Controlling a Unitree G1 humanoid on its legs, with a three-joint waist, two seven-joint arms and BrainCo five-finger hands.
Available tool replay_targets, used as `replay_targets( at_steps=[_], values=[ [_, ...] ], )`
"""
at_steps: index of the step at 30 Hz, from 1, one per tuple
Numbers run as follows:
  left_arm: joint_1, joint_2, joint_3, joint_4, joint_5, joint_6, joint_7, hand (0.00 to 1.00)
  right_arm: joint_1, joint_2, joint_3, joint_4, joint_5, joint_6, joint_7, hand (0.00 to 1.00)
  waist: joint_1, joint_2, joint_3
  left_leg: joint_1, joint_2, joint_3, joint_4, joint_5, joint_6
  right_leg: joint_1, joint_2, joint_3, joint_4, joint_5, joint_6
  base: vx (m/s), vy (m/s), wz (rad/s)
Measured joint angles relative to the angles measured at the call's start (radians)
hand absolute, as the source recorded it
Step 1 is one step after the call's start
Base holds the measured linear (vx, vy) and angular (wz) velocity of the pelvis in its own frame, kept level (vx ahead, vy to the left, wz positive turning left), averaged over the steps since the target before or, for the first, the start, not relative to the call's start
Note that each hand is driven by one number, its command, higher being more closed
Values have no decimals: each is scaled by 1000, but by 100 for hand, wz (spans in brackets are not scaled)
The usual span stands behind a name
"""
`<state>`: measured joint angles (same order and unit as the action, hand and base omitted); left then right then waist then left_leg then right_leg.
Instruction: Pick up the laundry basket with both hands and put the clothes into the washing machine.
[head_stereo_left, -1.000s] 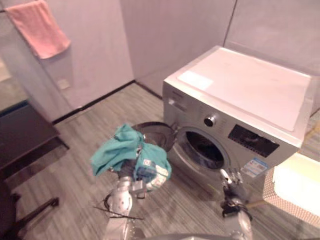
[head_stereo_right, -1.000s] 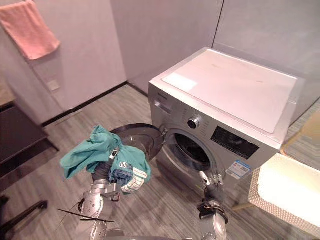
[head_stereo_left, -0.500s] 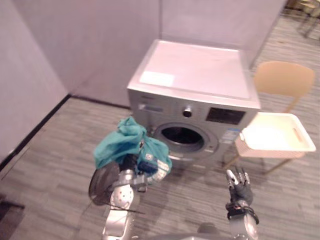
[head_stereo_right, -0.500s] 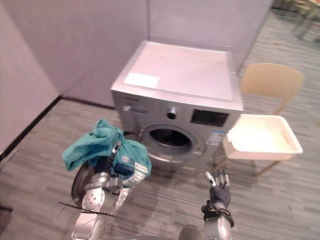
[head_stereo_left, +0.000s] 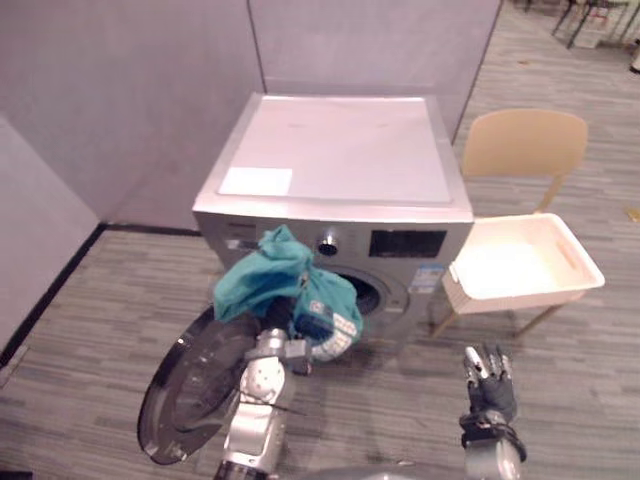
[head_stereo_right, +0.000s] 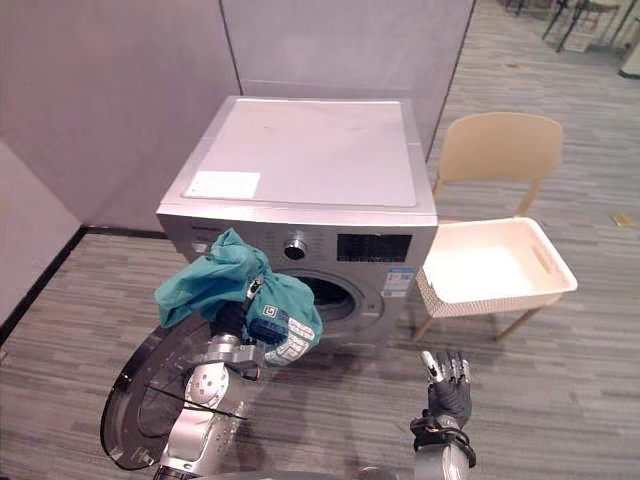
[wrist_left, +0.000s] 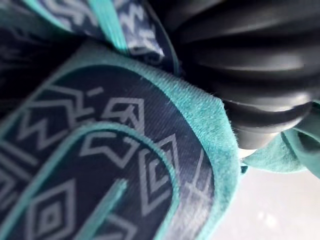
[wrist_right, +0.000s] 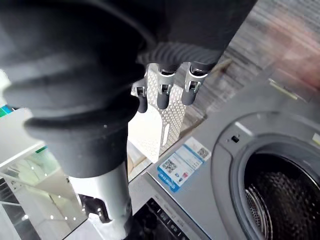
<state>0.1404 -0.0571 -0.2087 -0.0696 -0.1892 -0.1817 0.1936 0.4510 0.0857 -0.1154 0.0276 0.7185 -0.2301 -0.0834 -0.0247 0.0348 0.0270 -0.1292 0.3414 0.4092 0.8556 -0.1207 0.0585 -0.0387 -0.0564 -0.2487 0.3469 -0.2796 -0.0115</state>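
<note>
Floor: grey striped flooring (head_stereo_left: 90, 300) runs all round the washing machine (head_stereo_left: 340, 170), which backs onto plain grey partitions.
Door: the round door (head_stereo_left: 190, 385) hangs wide open, swung out from the machine's front to its left, and the drum mouth (head_stereo_right: 325, 293) shows dark beside it.
Clothes: a teal garment (head_stereo_left: 275, 275) with a patterned band is bunched over our left hand (wrist_left: 240, 65), held up right in front of the drum mouth and not yet inside.
Left hand: buried in the cloth, so we cannot tell how it grips.
Right hand: our right hand (head_stereo_left: 487, 372) is low before the machine's right front corner, spread flat and empty.
Basket: the white laundry basket (head_stereo_left: 495, 302) sits on a wooden chair (head_stereo_left: 525, 145) just beside the machine's right side; it looks empty to us.
Risk, snag: loose folds hang below the bundle, and we judge they could catch on the door or the drum rim.
Risk, drop: if our hold is only partial, the garment may slide to the floor.
Risk, aim: the cloth hides much of the drum mouth from us, so we could push off-centre.
</note>
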Motion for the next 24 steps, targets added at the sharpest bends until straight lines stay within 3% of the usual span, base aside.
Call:
replay_targets(
  at_steps=[1, 2, 3, 5, 7, 8, 9, 10, 11, 12, 13, 14, 18, 22, 24],
  values=[
    [9, 1, 10, 0, -2, 0, 0, 100, 18, 0, 3, -17, 0, 0, 1, 0, 15, -4, 7, -75, 8, -72, 133, 148, 5, 25, -3, 16, -4, -21, -14, 84, 45, -29],
    [18, 2, 14, -1, -6, 0, -1, 100, 23, -1, 9, -24, 0, 0, 2, 0, 26, -15, 16, -121, 4, -119, 208, 231, -24, 49, -13, 34, -11, -33, -8, 142, 81, -45],
    [29, 3, 14, -3, -13, 2, -5, 100, 32, -8, 11, -27, 0, 0, 0, 0, 39, -6, 20, -178, 6, -165, 284, 157, -55, 63, -16, 51, -13, -34, -5, 142, 84, -40],
    [49, 3, 14, -8, -15, 3, -19, 100, 28, -21, 14, -27, -1, 1, -1, 0, 42, -13, 27, -246, 7, -178, 275, 76, -67, 71, -37, 81, -22, -34, -5, 159, 135, -52],
    [66, 3, 19, -8, -16, 4, -19, 100, 18, -21, 19, -27, -2, 1, -1, 0, 44, -33, 39, -257, 4, -176, 133, 63, -55, 82, -69, 116, -27, -33, -3, 185, 162, -61],
    [82, 2, 23, -14, -16, 4, -19, 100, 17, -23, 26, -34, -3, 0, -2, 0, 44, -33, 38, -231, -1, -177, -35, 62, -57, 90, -84, 129, -35, -32, 2, 208, 221, -61],
    [89, -2, 23, -15, -17, 4, -19, 100, 26, -30, 39, -38, -4, -1, -1, 0, 44, -30, 36, -181, -22, -182, -252, 70, -58, 93, -97, 147, -32, -34, 32, 212, 259, -57],
    [94, -3, 23, -18, -16, 4, -19, 100, 34, -33, 44, -41, -5, -1, -1, 0, 44, -24, 31, -151, -36, -195, -356, 83, -63, 93, -100, 154, -30, -41, 52, 218, 336, -47],
    [107, -2, 30, -21, -16, 4, -18, 100, 37, -33, 54, -33, -9, 2, -1, 0, 42, -36, 9, -107, -78, -229, -430, 32, -147, 87, -123, 188, -31, -59, 93, 190, 269, -20],
    [106, -4, 37, -20, -16, 8, -16, 100, 39, -24, 55, -33, -16, 2, 0, 0, 31, -47, 4, -102, -94, -230, -450, 15, -169, 85, -135, 194, -36, -56, 97, 244, 307, 2],
    [101, -5, 45, -21, -16, 11, -16, 100, 47, -2, 55, -27, -23, 3, 0, 0, 27, -69, 3, -101, -116, -224, -468, -1, -178, 82, -158, 201, -44, -30, 133, 273, 341, 26],
    [105, -3, 51, -21, -16, 11, -16, 100, 45, 15, 56, -11, -25, 9, 0, 0, 30, -84, 2, -101, -130, -215, -472, -6, -171, 89, -169, 213, -64, 8, 145, 251, 351, 19],
    [133, 7, 54, -54, -15, 9, -17, 100, 20, 10, 58, 39, -39, 18, 31, 0, 43, -95, -7, -74, -138, -181, -487, -12, -161, 76, -178, 269, -81, 126, 181, 172, 247, -16],
    [144, 19, 46, -82, -15, 0, -17, 100, 7, 5, 66, 90, -62, 22, 42, 0, 41, -104, -26, -81, -147, -138, -523, -12, -161, 28, -188, 305, -92, 157, 206, 106, 93, -32],
    [152, 21, 30, -83, -17, -11, -18, 100, 15, 0, 65, 115, -62, 29, 44, 0, 42, -89, -23, -93, -140, -134, -528, -11, -161, -15, -176, 304, -49, 165, 220, 67, 38, -14]
  ],
)
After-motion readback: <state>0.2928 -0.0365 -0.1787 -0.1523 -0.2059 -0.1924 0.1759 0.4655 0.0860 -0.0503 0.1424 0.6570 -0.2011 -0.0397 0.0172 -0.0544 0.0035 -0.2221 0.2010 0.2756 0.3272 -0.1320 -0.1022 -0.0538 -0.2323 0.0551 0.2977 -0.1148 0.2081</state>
